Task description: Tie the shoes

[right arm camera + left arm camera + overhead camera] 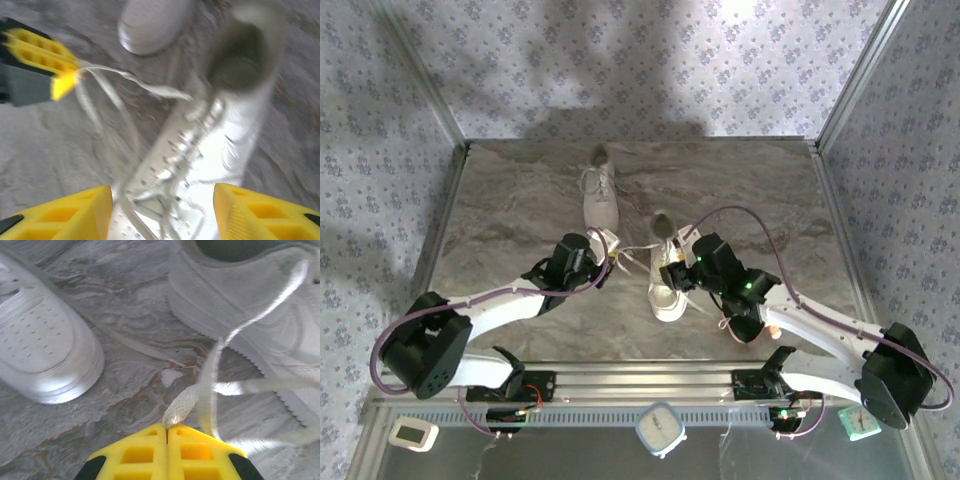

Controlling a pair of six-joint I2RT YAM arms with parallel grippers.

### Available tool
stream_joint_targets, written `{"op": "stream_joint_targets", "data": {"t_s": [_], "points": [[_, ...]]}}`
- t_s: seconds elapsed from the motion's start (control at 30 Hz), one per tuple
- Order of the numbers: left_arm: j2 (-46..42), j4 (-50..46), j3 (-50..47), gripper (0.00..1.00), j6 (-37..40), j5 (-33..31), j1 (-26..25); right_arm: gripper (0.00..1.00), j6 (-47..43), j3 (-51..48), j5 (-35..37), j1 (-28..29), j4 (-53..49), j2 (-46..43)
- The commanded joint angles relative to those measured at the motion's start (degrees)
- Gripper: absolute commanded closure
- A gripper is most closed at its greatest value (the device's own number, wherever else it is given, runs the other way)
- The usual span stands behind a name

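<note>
Two white shoes lie on the marbled table: the far shoe [600, 195] and the near shoe [668, 280]. My left gripper [611, 258] sits between them, shut on the end of a white lace [181, 406] that runs to the near shoe [260, 315]. The yellow fingertips [150, 442] press together on the lace. The far shoe's toe [40, 350] is at the left of that view. My right gripper [162, 210] hangs open over the near shoe's laced tongue [200, 150], nothing held between its fingers [65, 215]. The right wrist view is blurred.
Loose laces [120, 107] trail across the table [500, 210] between the shoes toward the left gripper [64, 80]. Patterned walls [380, 150] close in the table on three sides. Small timers [659, 428] sit at the near edge by the arm bases.
</note>
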Motion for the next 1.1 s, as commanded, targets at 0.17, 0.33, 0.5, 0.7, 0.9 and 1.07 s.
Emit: {"op": "stream_joint_targets", "data": {"t_s": [0.17,0.33,0.5,0.7,0.9,1.07], "points": [[2.95,-5.69,5.84,1.0,-3.11,-7.72,0.31,0.44,12.38,-6.86,1.35,-1.32,-11.25,-3.37],[4.68,-5.77,8.23,1.0,-3.41,-6.75,0.29,0.46,9.45,-9.1,-5.31,-3.87,-12.49,-3.27],[4.64,-6.27,8.87,1.0,-3.69,-7.36,0.33,0.53,6.24,-6.63,-4.32,-4.56,-15.69,0.53],[3.72,-7.14,8.96,1.0,-3.58,-8.27,0.29,0.54,8.08,-2.81,1.68,-1.05,-19.46,5.64],[2.5,-8.65,9.27,1.0,-3.95,-9.51,0.29,0.54,10.72,0.55,9.02,1.58,-22.42,12.34],[2.12,-8.38,9.23,1.0,-3.64,-9.79,0.37,0.55,10.39,2.8,10.72,3.65,-20.96,18.63]]}}
